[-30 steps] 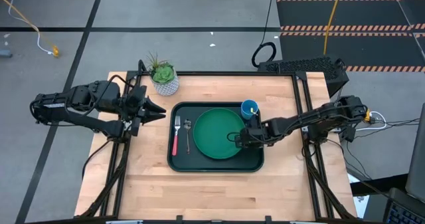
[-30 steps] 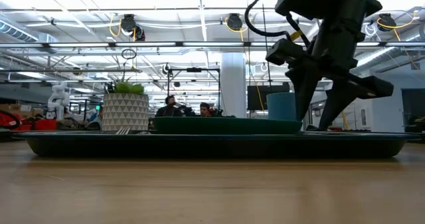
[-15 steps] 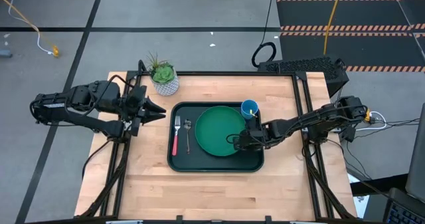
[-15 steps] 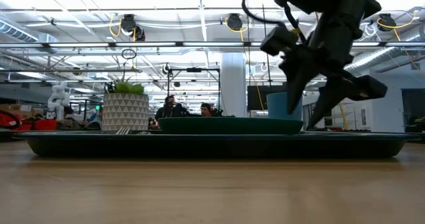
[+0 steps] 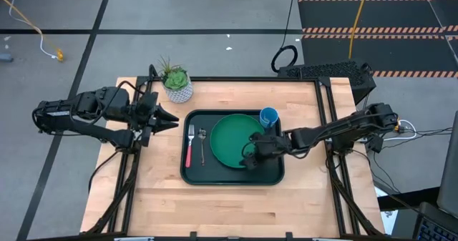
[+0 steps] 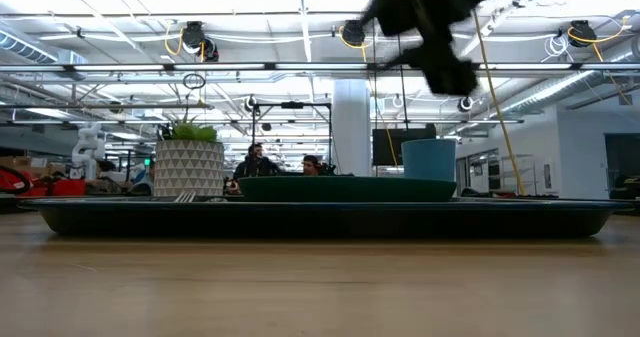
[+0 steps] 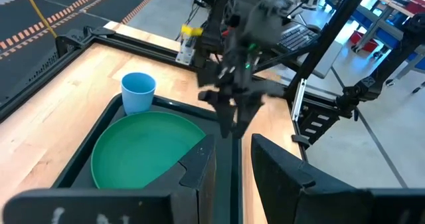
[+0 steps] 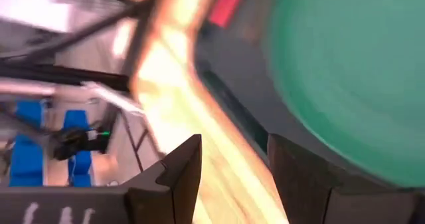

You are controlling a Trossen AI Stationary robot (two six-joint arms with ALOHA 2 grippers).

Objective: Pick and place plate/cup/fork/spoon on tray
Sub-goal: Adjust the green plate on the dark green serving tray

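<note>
Showing overhead: fork (image 5: 189,149) and spoon (image 5: 202,145) beside plate (image 5: 237,141).

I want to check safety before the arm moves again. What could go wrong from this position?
1. The right gripper hangs part open well above the plate; a low sweep could catch the rim and shift it on the tray.
2. The cup stands close beside the right arm; pulling back might tip it.
3. The fork and spoon lie beside the plate, so a pushed plate could scatter them.
</note>
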